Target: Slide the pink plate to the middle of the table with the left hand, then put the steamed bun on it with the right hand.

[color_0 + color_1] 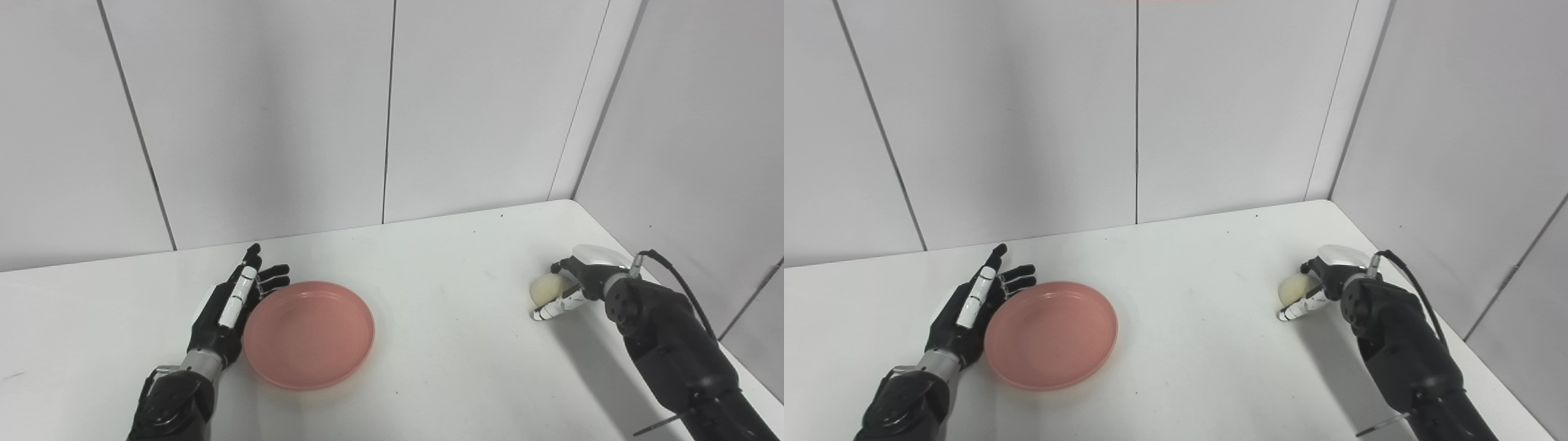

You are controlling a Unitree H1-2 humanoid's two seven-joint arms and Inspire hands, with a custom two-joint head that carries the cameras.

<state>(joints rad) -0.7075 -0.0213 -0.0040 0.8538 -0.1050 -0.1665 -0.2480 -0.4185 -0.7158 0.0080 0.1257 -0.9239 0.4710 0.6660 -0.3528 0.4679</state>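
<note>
The pink plate (309, 334) lies empty on the white table (441, 343), left of the middle. My left hand (229, 306) is open, fingers stretched out flat, its side against the plate's left rim. Far to the right, the pale round steamed bun (547, 289) sits low at the table surface. My right hand (579, 285) is wrapped around it from the right, one white-tipped finger curled in front of the bun and the others behind. I cannot tell whether the bun is lifted off the table.
White wall panels close off the table at the back and on the right. The table's right edge runs just beside my right arm (667, 349), which carries a black cable (680, 278).
</note>
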